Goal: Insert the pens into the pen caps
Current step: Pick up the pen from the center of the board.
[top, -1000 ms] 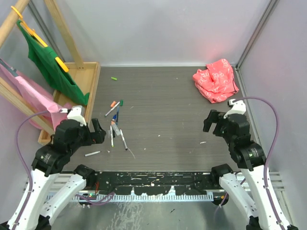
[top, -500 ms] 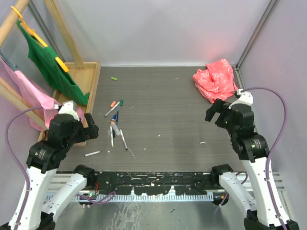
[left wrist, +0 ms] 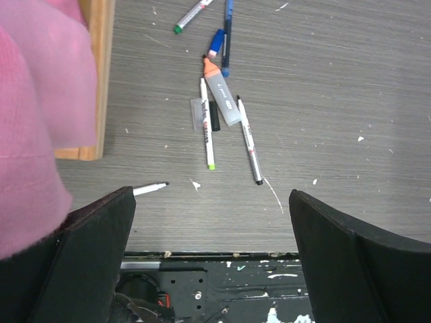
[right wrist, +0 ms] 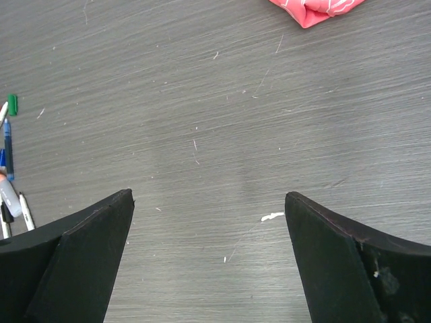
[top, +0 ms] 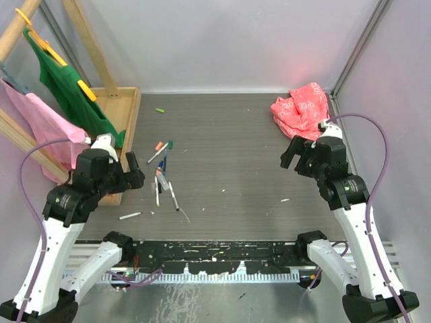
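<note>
Several pens (top: 163,176) lie in a loose cluster on the table's left half. The left wrist view shows a white pen with a green tip (left wrist: 207,125), a white pen with a black tip (left wrist: 248,142), a fat grey marker with an orange end (left wrist: 221,99), a blue pen (left wrist: 227,33) and a lone white pen (left wrist: 149,189). Of the pen caps, a black one (left wrist: 215,116) and a blue one (left wrist: 216,42) lie among them. A green cap (top: 160,110) lies apart at the back. My left gripper (top: 135,177) (left wrist: 210,195) hovers open just left of the cluster. My right gripper (top: 290,155) (right wrist: 208,195) hangs open over bare table, empty.
A wooden rack (top: 118,114) with green (top: 71,91) and pink (top: 40,128) cloths hanging on it stands at the left edge. A crumpled red cloth (top: 304,112) lies at the back right. The black front rail (top: 215,254) runs along the near edge.
Both arms have shifted a little: the right gripper moved up and slightly left, the left wrist swung left and back. The pink cloth swayed. The pens and caps lie as before.
</note>
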`<action>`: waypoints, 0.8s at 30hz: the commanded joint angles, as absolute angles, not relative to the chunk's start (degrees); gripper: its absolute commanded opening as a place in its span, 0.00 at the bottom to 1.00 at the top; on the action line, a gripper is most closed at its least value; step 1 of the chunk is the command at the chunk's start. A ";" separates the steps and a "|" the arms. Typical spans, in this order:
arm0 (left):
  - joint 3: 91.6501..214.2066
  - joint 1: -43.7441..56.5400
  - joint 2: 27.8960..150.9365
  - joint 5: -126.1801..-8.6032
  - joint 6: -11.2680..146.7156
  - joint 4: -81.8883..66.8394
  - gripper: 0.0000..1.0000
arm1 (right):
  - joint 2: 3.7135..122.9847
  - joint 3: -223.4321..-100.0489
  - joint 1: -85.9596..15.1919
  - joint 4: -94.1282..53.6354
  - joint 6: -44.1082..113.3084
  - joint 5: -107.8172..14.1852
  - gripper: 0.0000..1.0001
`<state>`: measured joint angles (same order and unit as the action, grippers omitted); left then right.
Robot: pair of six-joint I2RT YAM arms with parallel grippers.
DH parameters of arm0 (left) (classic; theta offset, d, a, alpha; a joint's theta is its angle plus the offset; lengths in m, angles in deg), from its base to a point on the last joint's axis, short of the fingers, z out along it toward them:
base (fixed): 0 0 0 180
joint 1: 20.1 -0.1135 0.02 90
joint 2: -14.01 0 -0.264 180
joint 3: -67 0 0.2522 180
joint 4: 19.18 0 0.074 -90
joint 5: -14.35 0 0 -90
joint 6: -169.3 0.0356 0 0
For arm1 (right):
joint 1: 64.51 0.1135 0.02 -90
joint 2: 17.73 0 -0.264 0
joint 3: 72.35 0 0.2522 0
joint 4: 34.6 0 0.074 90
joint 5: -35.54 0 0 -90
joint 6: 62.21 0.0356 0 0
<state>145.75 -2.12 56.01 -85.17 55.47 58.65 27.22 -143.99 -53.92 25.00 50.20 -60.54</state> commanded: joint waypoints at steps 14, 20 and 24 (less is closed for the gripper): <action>142.23 19.25 63.19 -98.99 40.24 50.09 0.96 | 24.98 -137.31 -54.32 18.08 49.07 -59.12 0.99; 144.43 30.78 71.08 -108.80 36.34 48.41 0.96 | 24.90 -135.35 -54.32 16.90 48.97 -58.86 0.99; 145.91 34.62 77.56 -110.73 34.60 46.54 0.95 | 24.81 -134.13 -54.32 16.34 49.25 -58.16 0.99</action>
